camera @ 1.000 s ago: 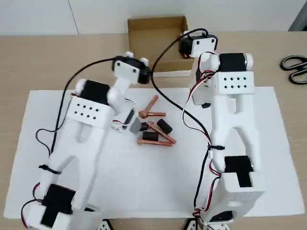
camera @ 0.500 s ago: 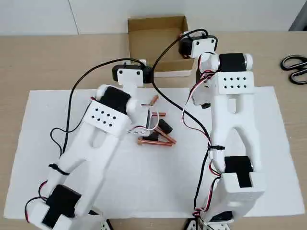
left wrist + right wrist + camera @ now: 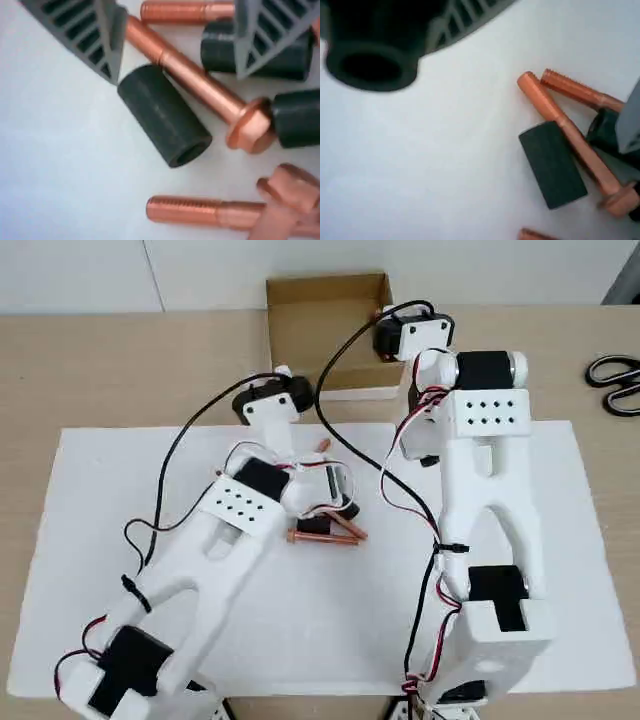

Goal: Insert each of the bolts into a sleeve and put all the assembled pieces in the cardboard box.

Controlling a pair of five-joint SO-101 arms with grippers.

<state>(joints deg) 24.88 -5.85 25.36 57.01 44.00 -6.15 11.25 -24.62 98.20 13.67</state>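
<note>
Several copper bolts [image 3: 325, 535] and black sleeves [image 3: 314, 524] lie in a loose pile at the middle of the white sheet [image 3: 300, 610]. My left gripper [image 3: 176, 72] hangs open just over that pile, its grey fingers [image 3: 95, 35] straddling a bolt [image 3: 200, 90], with one black sleeve [image 3: 165, 122] lying beside it. From above, the left gripper [image 3: 332, 495] covers part of the pile. My right gripper [image 3: 428, 455] stands right of the pile, shut on a black sleeve [image 3: 370, 60] held above the sheet. The cardboard box [image 3: 325, 325] sits at the back, with nothing visible inside.
Scissors [image 3: 615, 375] lie on the wooden table at the far right. A black cable [image 3: 350, 455] crosses between the arms above the pile. The sheet's front and left areas hold no objects.
My left arm has swung right and come down over the pile of bolts and sleeves. The right arm has kept still.
</note>
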